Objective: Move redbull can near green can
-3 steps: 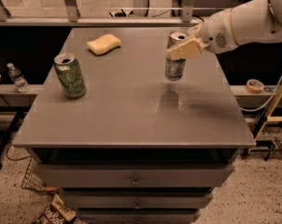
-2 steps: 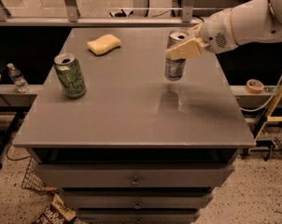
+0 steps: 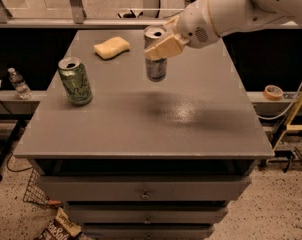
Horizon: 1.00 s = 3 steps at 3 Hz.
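The redbull can (image 3: 155, 66) is a slim silver and blue can, held upright above the middle of the grey table (image 3: 141, 129). My gripper (image 3: 163, 43) comes in from the upper right and is shut on the can's upper part. The green can (image 3: 75, 81) stands upright near the table's left edge, well to the left of the held can and apart from it.
A yellow sponge (image 3: 112, 47) lies at the back of the table, between the two cans. A water bottle (image 3: 17, 83) stands on a ledge left of the table. A tape roll (image 3: 273, 91) lies at the right. Drawers and a wire basket sit below.
My gripper has carried the redbull can leftward, from the table's right side toward the middle, closer to the green can. The green can and sponge have not moved.
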{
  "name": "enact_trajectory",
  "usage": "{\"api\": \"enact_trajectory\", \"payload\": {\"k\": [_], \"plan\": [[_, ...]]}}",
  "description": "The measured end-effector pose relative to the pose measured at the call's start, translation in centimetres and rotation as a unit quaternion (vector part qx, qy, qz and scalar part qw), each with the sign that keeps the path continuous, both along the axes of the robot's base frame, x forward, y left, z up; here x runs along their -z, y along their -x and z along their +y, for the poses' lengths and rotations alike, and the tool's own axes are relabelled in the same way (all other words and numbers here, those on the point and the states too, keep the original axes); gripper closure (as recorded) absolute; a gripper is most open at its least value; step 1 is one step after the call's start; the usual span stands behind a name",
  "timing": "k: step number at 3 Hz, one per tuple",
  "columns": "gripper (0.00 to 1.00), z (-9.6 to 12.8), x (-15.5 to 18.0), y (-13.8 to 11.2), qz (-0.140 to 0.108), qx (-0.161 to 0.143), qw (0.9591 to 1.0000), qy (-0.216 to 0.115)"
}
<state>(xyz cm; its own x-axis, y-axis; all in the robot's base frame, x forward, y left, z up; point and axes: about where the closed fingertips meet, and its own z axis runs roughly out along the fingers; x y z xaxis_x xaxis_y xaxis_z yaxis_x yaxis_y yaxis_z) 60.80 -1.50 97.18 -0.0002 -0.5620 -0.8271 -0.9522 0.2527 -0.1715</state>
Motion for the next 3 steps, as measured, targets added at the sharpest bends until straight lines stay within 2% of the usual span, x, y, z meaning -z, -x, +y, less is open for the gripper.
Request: {"api": "enact_trajectory", "payload": {"k": [1,2,3], "plan": [[1.0,4.4,0.6,0.2,0.0,-0.045,0.9989,0.016],[1.0,8.2,2.4,0.2,0.019,-0.075,0.9968,0.023],[1.0,10.5,3.8,0.5,0.036,-0.088,0.9953,0.02]]}}
